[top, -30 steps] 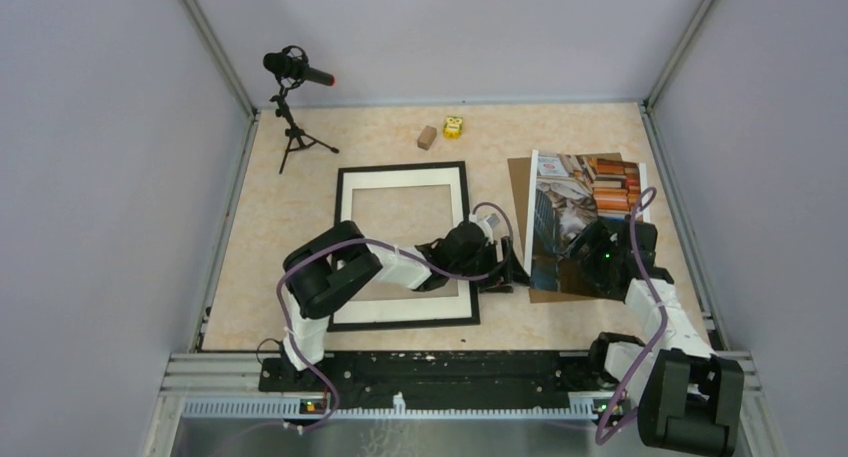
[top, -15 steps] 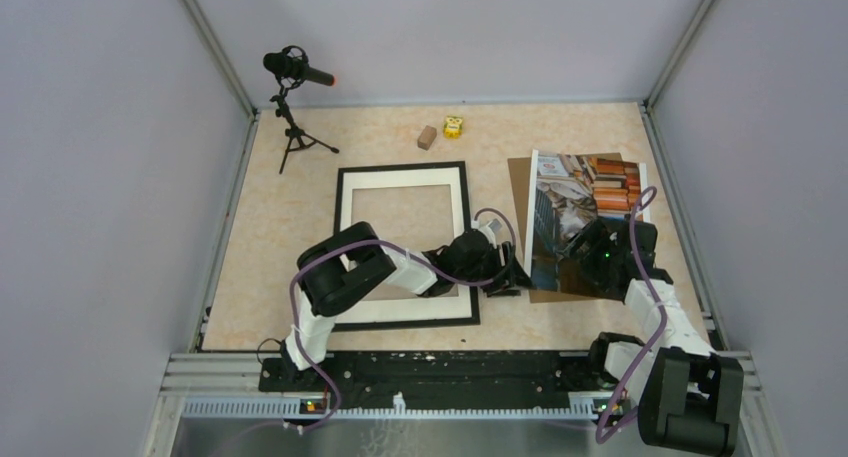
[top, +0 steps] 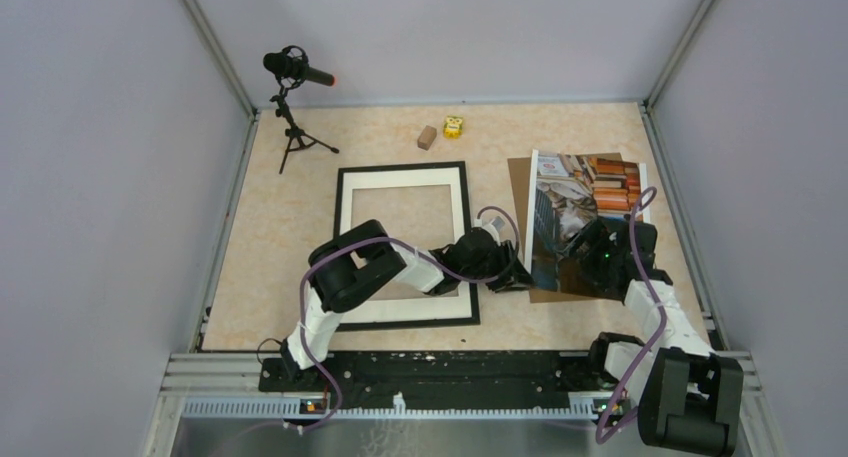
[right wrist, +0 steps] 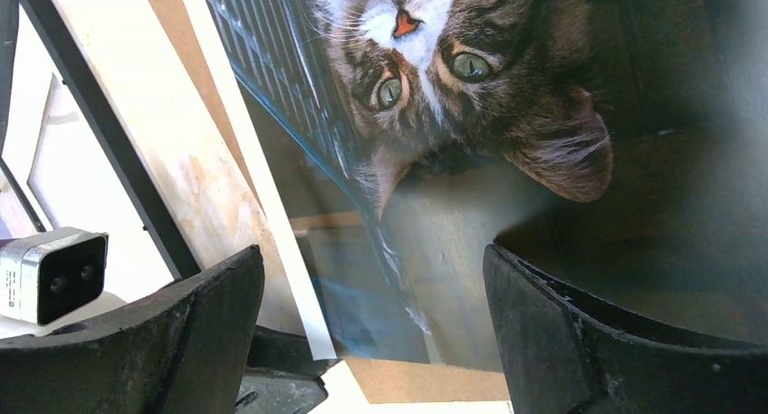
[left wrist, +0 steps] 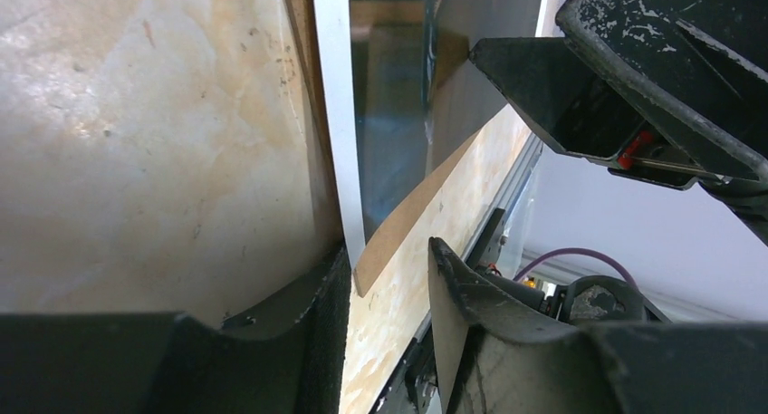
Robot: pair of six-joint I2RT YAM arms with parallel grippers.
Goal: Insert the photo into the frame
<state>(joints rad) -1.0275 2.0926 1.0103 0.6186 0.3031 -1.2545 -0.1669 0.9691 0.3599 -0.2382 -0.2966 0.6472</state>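
Observation:
The photo (top: 585, 212), a cat among books with a white border, lies face up on a brown cardboard board (top: 520, 192) at the right. The black frame (top: 403, 167) with a white mat lies left of it. My left gripper (top: 515, 277) is closing at the photo's near left corner. In the left wrist view its jaws (left wrist: 388, 251) stand around the tips of the white border (left wrist: 335, 115) and the cardboard (left wrist: 408, 224) without clamping them. My right gripper (top: 590, 252) hovers open over the photo's near part. In the right wrist view it (right wrist: 371, 255) is open above the cat (right wrist: 453, 88).
A microphone on a tripod (top: 293, 97) stands at the back left. A small brown block (top: 427, 137) and a yellow object (top: 453, 126) lie at the back. The metal rail (top: 440, 372) runs along the near edge. Grey walls close the sides.
My left arm has shifted right, bringing its gripper closer to the photo's near left corner. The right arm, the photo and the frame have not moved.

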